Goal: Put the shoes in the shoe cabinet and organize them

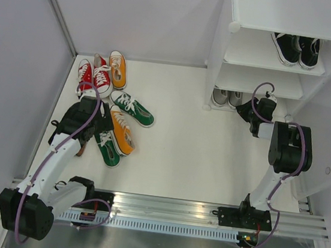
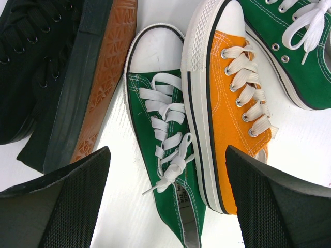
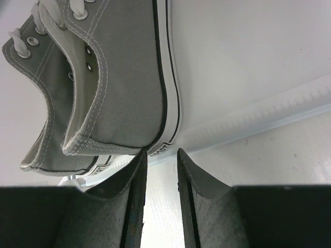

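Two grey canvas sneakers (image 3: 121, 77), black-striped white soles.

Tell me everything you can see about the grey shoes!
The grey shoes are a pair of low canvas sneakers with white stitching, white laces, metal eyelets and white soles with a black stripe. They stand upright side by side at the bottom of the cabinet, heels facing out. The right gripper is just behind the heels, jaws a narrow gap apart, holding nothing.

Bright, even light; soft shadows; sharp focus.
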`<action>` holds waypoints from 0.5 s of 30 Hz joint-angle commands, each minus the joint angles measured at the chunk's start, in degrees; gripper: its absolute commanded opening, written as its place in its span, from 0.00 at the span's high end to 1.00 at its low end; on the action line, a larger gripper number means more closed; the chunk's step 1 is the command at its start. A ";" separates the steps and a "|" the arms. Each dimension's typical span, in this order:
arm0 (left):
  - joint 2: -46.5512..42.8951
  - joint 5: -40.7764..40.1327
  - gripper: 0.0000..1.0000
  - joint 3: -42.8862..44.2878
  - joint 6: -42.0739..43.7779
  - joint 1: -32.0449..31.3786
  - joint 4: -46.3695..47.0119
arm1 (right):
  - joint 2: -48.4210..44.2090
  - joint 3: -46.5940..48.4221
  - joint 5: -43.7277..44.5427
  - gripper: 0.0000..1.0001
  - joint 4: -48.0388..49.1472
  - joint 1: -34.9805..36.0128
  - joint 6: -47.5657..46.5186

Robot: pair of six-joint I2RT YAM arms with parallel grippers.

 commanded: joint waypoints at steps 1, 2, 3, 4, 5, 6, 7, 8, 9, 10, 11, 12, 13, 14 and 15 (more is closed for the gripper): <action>-0.13 0.64 0.06 0.08 2.26 0.22 1.98 | 3.41 5.36 -5.82 0.66 3.17 0.95 -0.96; -0.22 0.64 0.06 0.08 2.26 0.22 1.98 | 3.23 5.89 -5.91 0.65 3.00 1.12 -1.31; -0.22 0.64 0.06 0.08 2.26 0.22 1.98 | 3.06 5.89 -5.82 0.65 2.56 1.30 -1.32; -0.22 0.56 0.06 0.08 2.17 0.22 2.07 | 2.97 6.50 -5.82 0.66 2.03 1.47 -1.84; -0.31 0.47 0.06 0.08 2.26 0.22 1.98 | 2.53 6.68 -5.47 0.66 0.98 1.82 -2.02; -0.31 0.38 0.06 0.08 2.17 0.22 1.98 | 2.35 6.77 -5.56 0.65 0.89 2.00 -2.11; -0.40 0.38 0.06 0.08 2.17 0.22 1.98 | 2.00 6.68 -5.56 0.65 0.80 2.09 -2.11; -0.40 0.29 0.06 -0.01 2.17 0.22 1.98 | 1.30 6.60 -5.21 0.65 0.28 2.35 -2.11; -0.40 0.29 0.06 -0.01 2.17 0.22 1.98 | 0.77 6.33 -5.03 0.65 0.01 2.35 -2.11; -0.40 0.29 0.06 0.08 2.17 0.22 1.98 | 0.33 5.72 -4.77 0.65 -0.08 2.44 -2.19; -0.40 0.29 0.06 -0.01 2.26 0.31 2.07 | -0.98 5.46 -3.81 0.64 -1.65 2.44 -2.28; -0.40 0.29 0.06 -0.01 2.17 0.22 1.98 | -1.77 5.19 -3.10 0.64 -2.53 2.53 -2.63; -0.40 0.38 0.06 -0.01 2.08 0.22 1.98 | -2.65 4.41 -2.49 0.63 -3.41 2.44 -3.16; -0.57 0.38 0.06 0.08 2.17 0.22 2.07 | -4.83 3.88 -1.79 0.62 -5.42 2.44 -3.94; -0.57 0.38 0.06 -0.01 2.17 0.22 2.07 | -5.99 3.44 -0.04 0.61 -7.01 2.53 -4.56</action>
